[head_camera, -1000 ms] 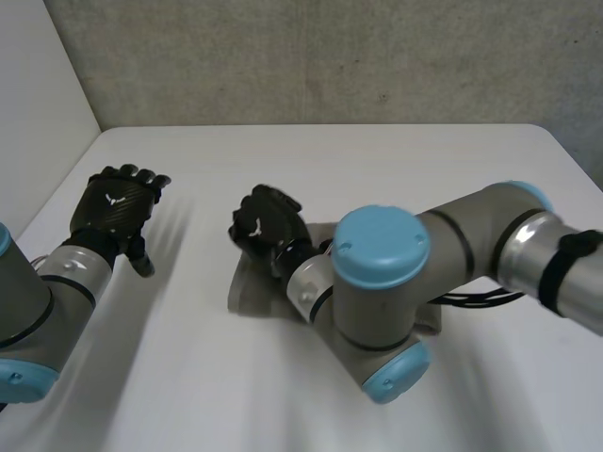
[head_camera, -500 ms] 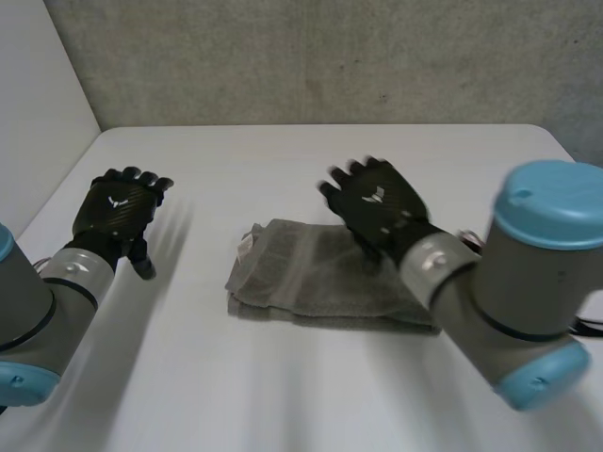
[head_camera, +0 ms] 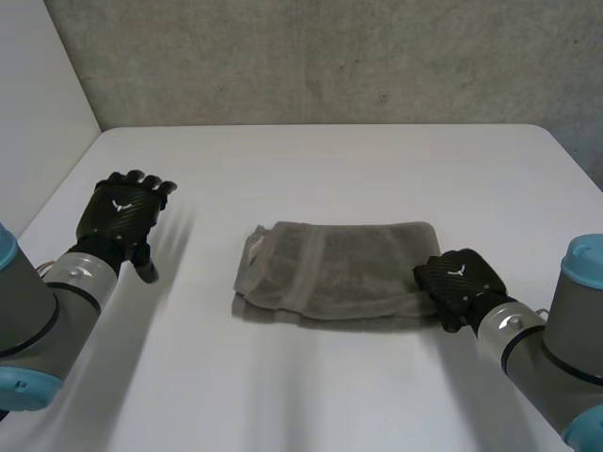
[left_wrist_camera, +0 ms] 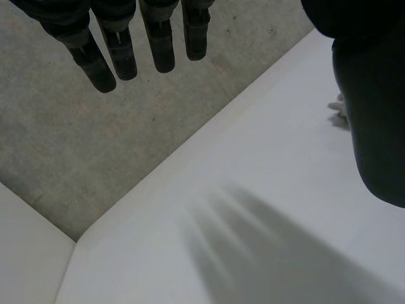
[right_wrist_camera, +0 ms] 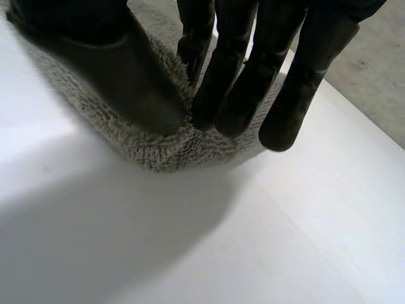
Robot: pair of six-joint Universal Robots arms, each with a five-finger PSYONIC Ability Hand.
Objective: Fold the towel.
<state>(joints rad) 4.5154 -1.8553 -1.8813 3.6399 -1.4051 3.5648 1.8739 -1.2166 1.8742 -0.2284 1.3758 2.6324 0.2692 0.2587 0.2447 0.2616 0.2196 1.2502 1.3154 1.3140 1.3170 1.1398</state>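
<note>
**Head view.** I see the towel (head_camera: 334, 273), grey and folded into a flat oblong, lying near the middle of the white bench (head_camera: 311, 160). Its long edges run across the bench from left to right. The layered folds show along the left end and the near edge. The right robot hand (head_camera: 459, 281) rests at the towel's near right corner and touches the cloth there. Its arm (head_camera: 556, 358) comes in from the near right. The left robot hand (head_camera: 121, 212) hangs over bare bench toward the left edge, well apart from the towel. A grey wall (head_camera: 330, 56) stands beyond the bench.

**Right wrist view.** The thumb (right_wrist_camera: 107, 63) and fingers (right_wrist_camera: 228, 76) converge on the towel's corner and pinch the looped pile between them. I read this robot hand as grasping the towel. The corner bulges a little beneath the fingertips, just above the bench.

**Left wrist view.** The fingers (left_wrist_camera: 120, 44) hang straight and slightly spread above the bench. This robot hand is released.
</note>
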